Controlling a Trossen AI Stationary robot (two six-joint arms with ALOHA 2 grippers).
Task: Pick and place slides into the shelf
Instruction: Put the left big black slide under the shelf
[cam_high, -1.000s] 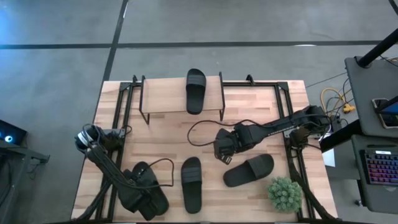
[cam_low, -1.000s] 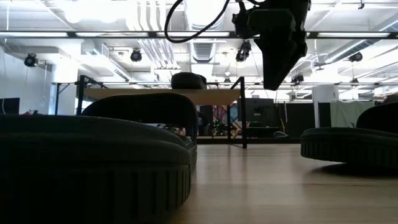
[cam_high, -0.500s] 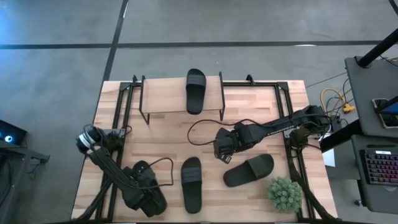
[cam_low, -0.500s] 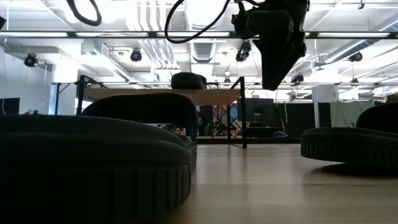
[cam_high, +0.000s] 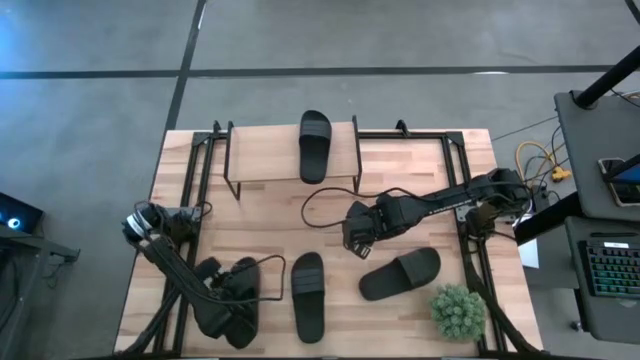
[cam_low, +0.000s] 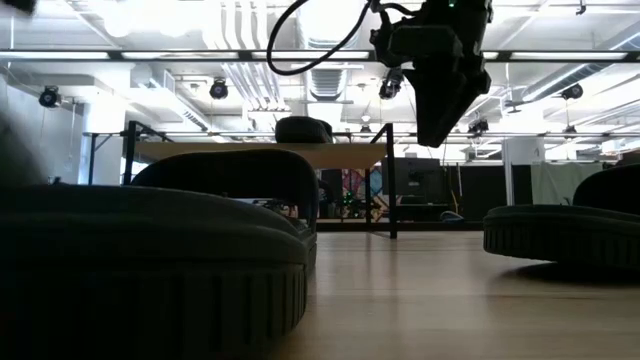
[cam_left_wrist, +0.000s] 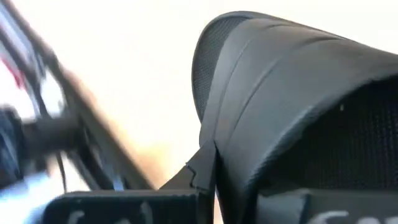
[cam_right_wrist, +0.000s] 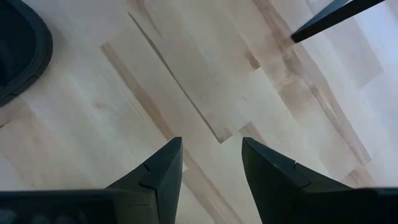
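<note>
One slide (cam_high: 314, 146) lies on the shelf (cam_high: 262, 156). The left end effector (cam_high: 232, 300) pinches a slide (cam_left_wrist: 298, 112) at the surface's near left; next it must lift. The right end effector (cam_right_wrist: 208, 171) hangs spread, empty

1. The slides are showing all black: one (cam_high: 314, 146) on the shelf, one (cam_high: 308, 297) in the middle, one (cam_high: 399, 274) at the right.
2. The shelf (cam_high: 262, 153) is showing a light wooden top with thin black legs.
3. The surface (cam_high: 260, 225) is showing pale wood in lengthwise strips, with black rails along its sides.
4. Both arms are showing dark, as is the right pincer (cam_right_wrist: 209, 163).
5. The plant (cam_high: 458, 311) is showing green.
6. The floor (cam_high: 90, 120) is showing grey with dark lines.
</note>
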